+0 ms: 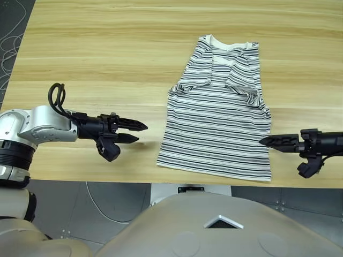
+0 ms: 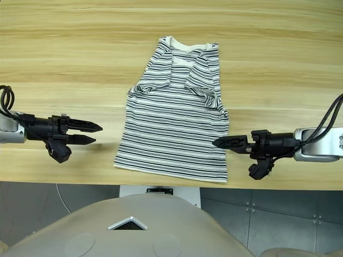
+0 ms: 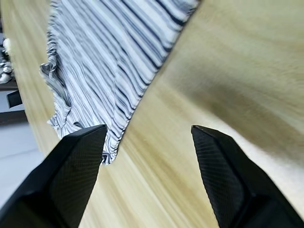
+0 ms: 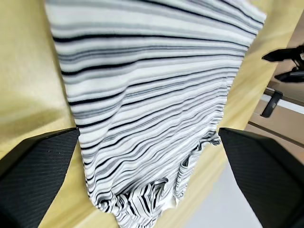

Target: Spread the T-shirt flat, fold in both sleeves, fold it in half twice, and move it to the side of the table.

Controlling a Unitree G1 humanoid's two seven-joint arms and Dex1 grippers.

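**Sleeves folded; two halvings and the move remaining**

We are seeing the T-shirt (image 1: 220, 115) lying flat on the table (image 1: 107, 53), sleeves in. Our left gripper (image 1: 136, 132) at its eight o'clock and right gripper (image 1: 268, 141) at four are hanging open, empty.

**Four cameras: a stereo pair on the head, one on each wrist.**

The two eye views look forward and down from above the near edge of the desk (image 1: 107, 53), from some distance. They share almost the whole scene, with the T-shirt (image 1: 220, 123) toward the near edge. The right eye view is only shifted sideways, so the shirt sits more to the left in it. The left wrist view looks from very near, low over the wood, between its own fingers (image 3: 71, 175) toward the shirt's left side. The right wrist view, also very near, looks between its own fingers (image 4: 38, 171) across the shirt toward the left gripper (image 4: 270, 67), which the eye views share.
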